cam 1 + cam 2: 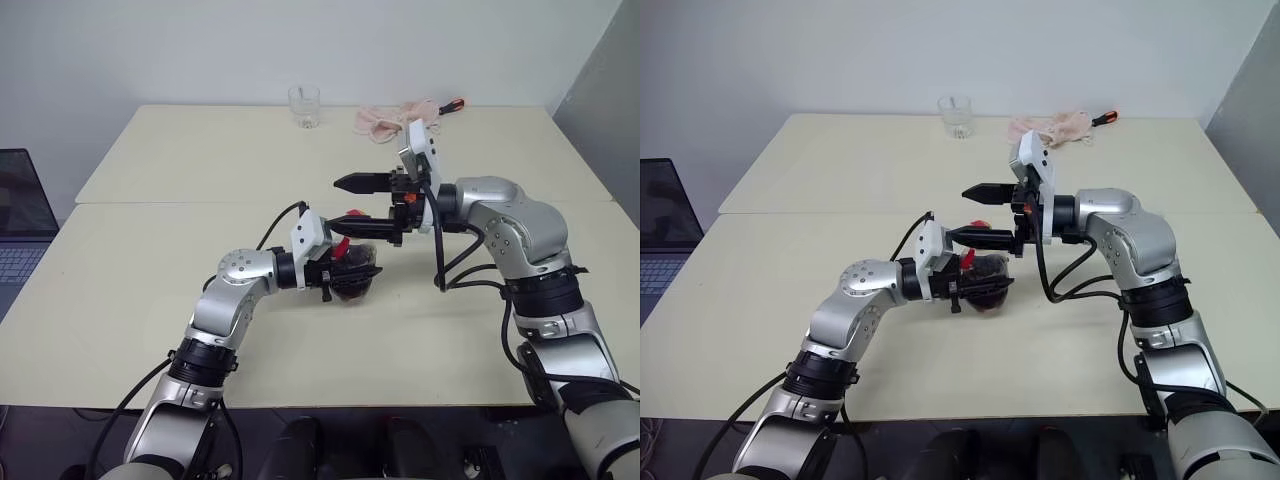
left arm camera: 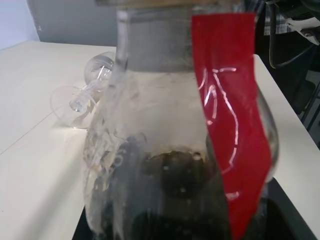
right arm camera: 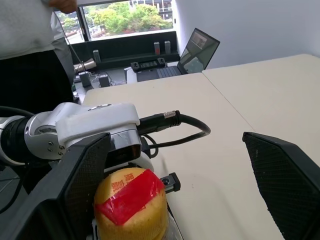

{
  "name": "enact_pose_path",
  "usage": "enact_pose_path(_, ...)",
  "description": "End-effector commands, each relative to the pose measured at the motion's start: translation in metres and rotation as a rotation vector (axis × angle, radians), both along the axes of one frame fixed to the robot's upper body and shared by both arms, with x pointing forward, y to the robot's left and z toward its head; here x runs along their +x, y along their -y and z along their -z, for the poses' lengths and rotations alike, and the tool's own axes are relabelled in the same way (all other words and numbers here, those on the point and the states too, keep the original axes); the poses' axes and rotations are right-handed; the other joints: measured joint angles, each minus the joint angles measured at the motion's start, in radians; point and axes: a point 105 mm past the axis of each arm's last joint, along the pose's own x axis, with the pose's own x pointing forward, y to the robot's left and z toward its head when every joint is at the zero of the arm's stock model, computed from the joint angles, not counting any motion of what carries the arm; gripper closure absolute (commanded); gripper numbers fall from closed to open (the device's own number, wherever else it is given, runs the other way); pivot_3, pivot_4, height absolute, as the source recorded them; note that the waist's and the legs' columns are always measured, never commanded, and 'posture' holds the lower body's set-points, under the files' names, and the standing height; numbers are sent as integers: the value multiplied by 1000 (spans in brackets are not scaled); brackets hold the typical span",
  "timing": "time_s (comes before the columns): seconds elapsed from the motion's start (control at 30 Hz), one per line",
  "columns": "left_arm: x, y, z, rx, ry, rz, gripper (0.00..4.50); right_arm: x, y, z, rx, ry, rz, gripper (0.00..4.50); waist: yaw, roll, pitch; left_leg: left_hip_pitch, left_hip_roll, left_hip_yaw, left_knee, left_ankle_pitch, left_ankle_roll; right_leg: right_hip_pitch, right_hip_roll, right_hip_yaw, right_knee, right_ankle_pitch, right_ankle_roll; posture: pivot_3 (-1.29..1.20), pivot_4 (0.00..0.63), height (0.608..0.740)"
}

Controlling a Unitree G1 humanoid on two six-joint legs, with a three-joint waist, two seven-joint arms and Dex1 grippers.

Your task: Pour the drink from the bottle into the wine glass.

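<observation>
My left gripper [image 1: 345, 270] is in front of the bottle [image 1: 354, 268] it holds, so its fingers can be made out from the head views; its fingers are pressed close on the bottle. In the left wrist view the bottle is cut off above the neck and at the base; the red label [image 2: 231, 125] runs down the side, and the drink [image 2: 170, 200] sits dark in the lower half.

The wine glass [image 2: 87, 95] is faint: it appears past the bottle in the left wrist view, seemingly lying on its side on the table [image 1: 150, 290], and my arms hide it from the head views.

My right gripper [image 1: 980, 212] is spread wide and holds nothing. In its wrist view the cap [image 3: 131, 197], yellow with red tape across it, sits just beside one finger [image 3: 82, 180]; the other finger [image 3: 285, 175] stands well apart.

Count: one bottle, one wine glass, one short tumbler [image 1: 304, 106] at the far edge, one pinkish cloth, one laptop [image 1: 22, 225] cut by the left edge. A person [image 3: 30, 50] stands beyond the table, cut off at the chest.
</observation>
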Motion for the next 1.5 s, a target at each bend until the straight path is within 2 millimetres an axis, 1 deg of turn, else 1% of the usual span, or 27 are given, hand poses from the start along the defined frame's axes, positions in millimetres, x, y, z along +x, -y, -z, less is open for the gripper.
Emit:
enact_pose_path(0.03, -7, 6, -18, -39, 73, 33, 2842, -4, 5, -10, 3, 47, -15, 0, 0, 0, 0, 0, 0, 0, 0, 0, 0, 0, 0, 0, 0, 0, 0, 0, 150, 740)
enact_pose_path(0.33, -7, 6, -17, -32, 74, 39, 2843, -17, 20, -5, -23, 17, -38, 0, 0, 0, 0, 0, 0, 0, 0, 0, 0, 0, 0, 0, 0, 0, 0, 0, 150, 740)
enact_pose_path(0.5, -6, 6, -16, -29, 75, 41, 2843, -21, 28, -1, -35, 4, -27, 0, 0, 0, 0, 0, 0, 0, 0, 0, 0, 0, 0, 0, 0, 0, 0, 0, 150, 740)
enact_pose_path(0.67, -6, 6, -17, -25, 76, 43, 2843, -25, 34, -2, -36, -1, -24, 0, 1, 0, 0, 0, 0, 0, 0, 0, 0, 0, 0, 0, 0, 0, 0, 0, 150, 740)
enact_pose_path(0.8, -6, 7, -16, -25, 75, 45, 2843, -31, 27, -7, -16, 6, -53, 0, -1, 0, 0, 0, 0, 0, 0, 0, 0, 0, 0, 0, 0, 0, 0, 0, 150, 740)
enact_pose_path(1.03, -6, 7, -16, -26, 74, 47, 2843, -25, 13, -13, 12, 24, -45, 0, 1, 0, 0, 0, 0, 0, 0, 0, 0, 0, 0, 0, 0, 0, 0, 0, 150, 740)
enact_pose_path(1.3, -7, 7, -15, -28, 74, 41, 2843, -9, 1, -12, 13, 46, -4, 0, 0, 0, 0, 0, 0, 0, 0, 0, 0, 0, 0, 0, 0, 0, 0, 0, 150, 740)
enact_pose_path(1.37, -7, 7, -15, -28, 74, 39, 2843, -5, -1, -11, 13, 48, 12, 0, 0, 0, 0, 0, 0, 0, 0, 0, 0, 0, 0, 0, 0, 0, 0, 0, 150, 740)
enact_pose_path(1.5, -7, 6, -15, -29, 74, 37, 2843, -2, 0, -11, 14, 49, 18, 0, 0, 0, 0, 0, 0, 0, 0, 0, 0, 0, 0, 0, 0, 0, 0, 0, 150, 740)
